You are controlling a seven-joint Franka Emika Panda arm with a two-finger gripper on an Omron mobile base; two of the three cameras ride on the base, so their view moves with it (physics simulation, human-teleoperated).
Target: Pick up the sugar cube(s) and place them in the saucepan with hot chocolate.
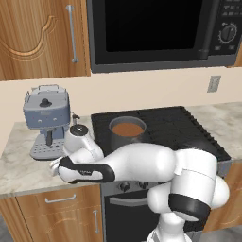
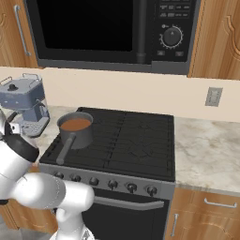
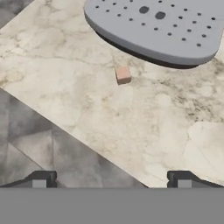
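One tiny tan sugar cube (image 3: 123, 75) lies on the marble counter (image 3: 144, 122), just in front of the espresso machine's perforated grey drip tray (image 3: 162, 26). My gripper (image 3: 111, 180) hangs open above the counter's front edge, with the cube some way ahead of it and nothing between its fingertips (image 3: 41, 179). The saucepan with hot chocolate (image 1: 127, 132) stands on the front left burner of the black stove (image 1: 179, 127), to the right of my hand. Its long grey handle (image 2: 64, 149) points toward the stove's front edge, and brown liquid fills the pan (image 2: 75, 127).
The blue-grey espresso machine (image 1: 45, 116) stands on the counter left of the stove. My white arm (image 1: 137, 163) stretches leftward across the stove's front. A microwave (image 1: 156, 33) hangs above the stove. Grey floor (image 3: 39, 140) shows past the counter edge.
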